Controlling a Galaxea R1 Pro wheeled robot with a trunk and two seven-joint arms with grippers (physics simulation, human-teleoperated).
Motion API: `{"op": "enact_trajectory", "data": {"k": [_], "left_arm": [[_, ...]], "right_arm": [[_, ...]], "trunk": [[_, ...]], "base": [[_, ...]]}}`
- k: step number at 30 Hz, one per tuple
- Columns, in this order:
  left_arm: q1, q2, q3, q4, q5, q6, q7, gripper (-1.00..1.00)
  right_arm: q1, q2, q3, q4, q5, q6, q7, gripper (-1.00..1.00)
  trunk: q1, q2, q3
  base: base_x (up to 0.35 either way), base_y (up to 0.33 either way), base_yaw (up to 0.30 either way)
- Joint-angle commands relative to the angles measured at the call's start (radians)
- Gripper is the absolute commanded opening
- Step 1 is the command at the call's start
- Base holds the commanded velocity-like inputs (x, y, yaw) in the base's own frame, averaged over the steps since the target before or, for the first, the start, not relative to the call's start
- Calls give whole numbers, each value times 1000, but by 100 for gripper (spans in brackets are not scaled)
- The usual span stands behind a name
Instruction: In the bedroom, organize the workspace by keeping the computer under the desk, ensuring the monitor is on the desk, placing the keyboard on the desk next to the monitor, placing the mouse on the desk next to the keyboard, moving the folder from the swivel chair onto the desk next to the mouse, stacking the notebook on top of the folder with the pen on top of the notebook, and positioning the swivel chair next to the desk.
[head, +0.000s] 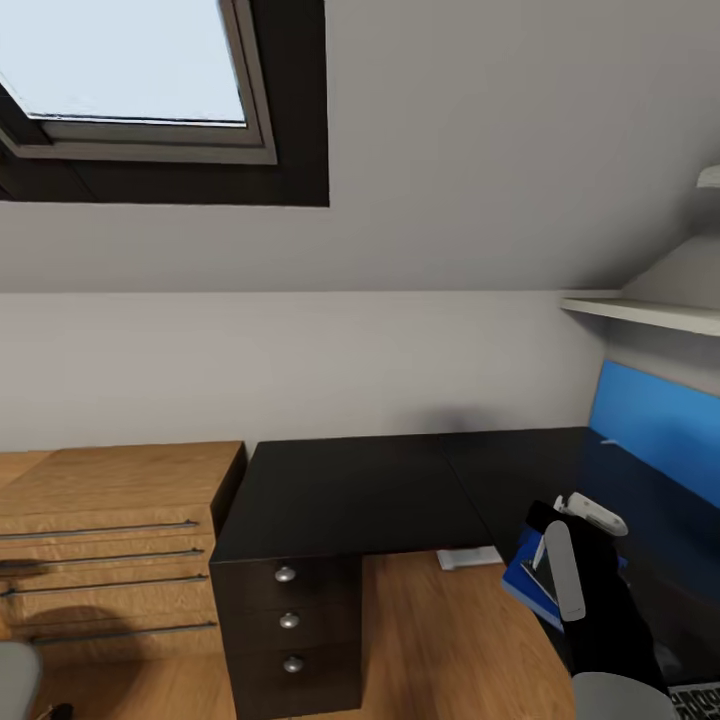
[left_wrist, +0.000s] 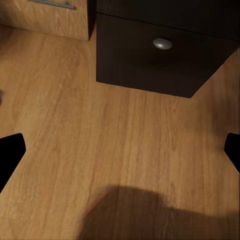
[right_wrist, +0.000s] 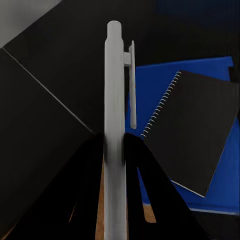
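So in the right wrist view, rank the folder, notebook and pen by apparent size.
1. folder, partly covered
2. notebook, lying on it
3. pen, though held in the right hand near the camera, so it looks enlarged

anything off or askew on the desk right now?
Slightly. The notebook lies on the folder but is rotated, not squared with its edges, and the folder's near corner seems to overhang the desk edge. The right gripper holds the pen, not yet placed.
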Motion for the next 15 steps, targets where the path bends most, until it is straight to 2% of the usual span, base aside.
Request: {"op": "enact_trajectory", "data": {"k": [1,9,15], "left_arm": [[0,-1,6,-1,-2,-1,-9,100],[0,0,6,-1,-1,-1,-8,100],[0,0,6,-1,-1,-1,-8,100]], "right_arm": [[-1,-1,-1,-1,-13,0,-6,-100],[-1,-3,-4,1,-14,-1,-5,-100],[-1,-3,-5,3,-14,-2,-3,-100]], "trunk": [[0,-1,0],[0,-1,9],[0,-1,15]], "base": [[0,0,-232],[12,0,-232],[221,0,-182]]}}
